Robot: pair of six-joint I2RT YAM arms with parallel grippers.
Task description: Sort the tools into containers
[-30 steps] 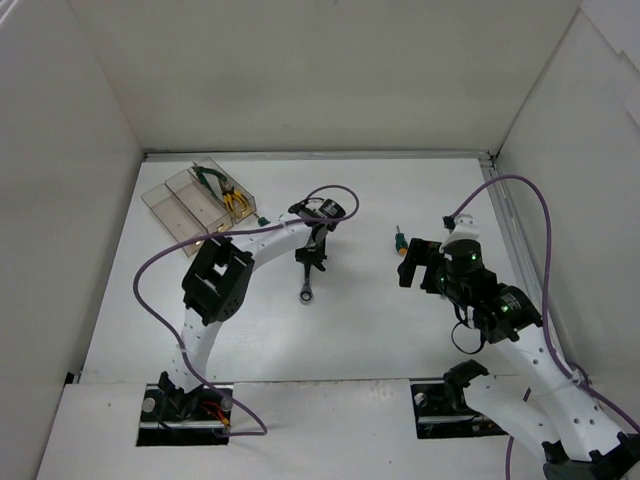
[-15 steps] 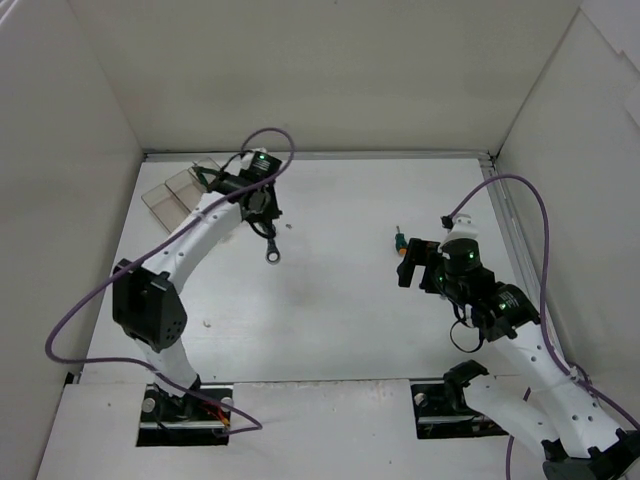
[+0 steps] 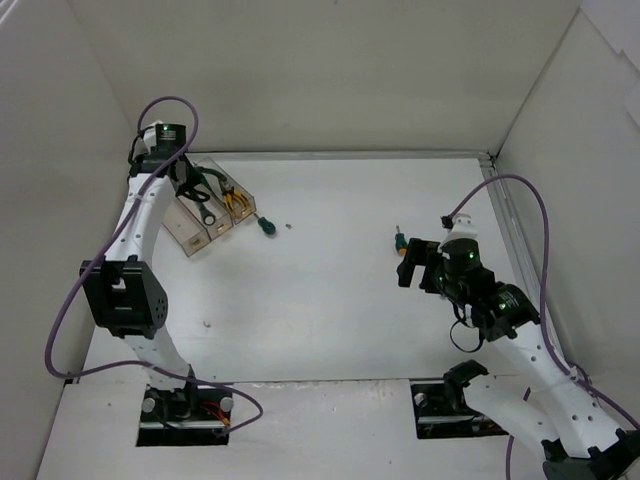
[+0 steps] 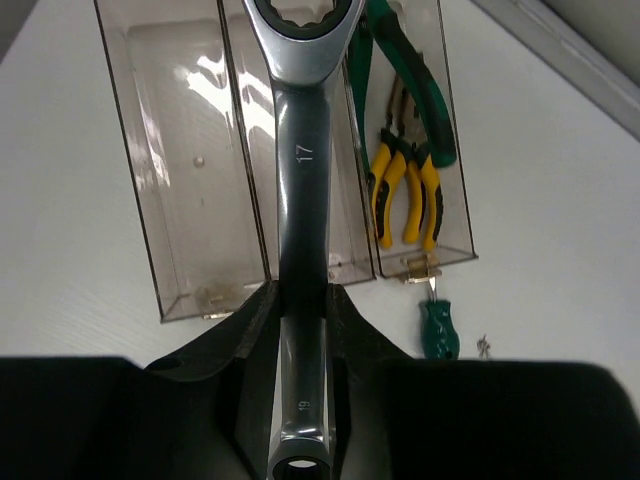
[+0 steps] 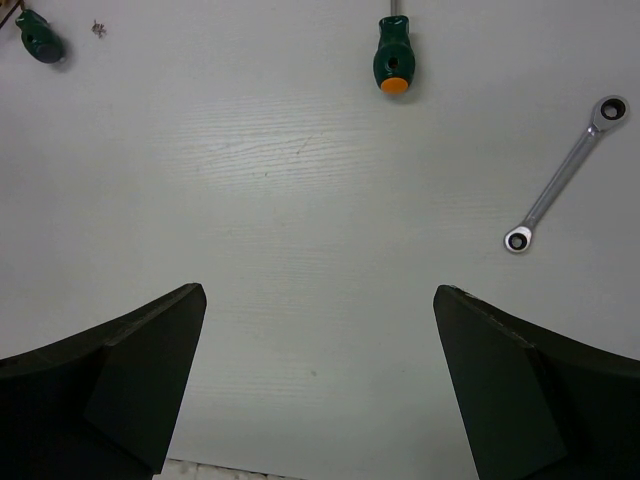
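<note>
Left wrist view: silver wrench (image 4: 300, 170) clamped by its shank in the left claw (image 4: 300, 300), jaws narrow on it, ring end at 12 o'clock and lined up with the middle compartment of the containers (image 4: 170, 180); height above it cannot be told. Yellow-handled pliers (image 4: 382, 195) and green-handled pliers (image 4: 420, 90) lie in the compartment at 1 o'clock. Green screwdriver (image 4: 438, 328) lies on the counter (image 4: 560, 200) just outside that compartment, at 5 o'clock. Right claw (image 5: 318, 300) stands wide, holding nothing; orange-capped screwdriver (image 5: 392, 58) at 12 o'clock, small ratchet wrench (image 5: 563, 175) at 2 o'clock.
</note>
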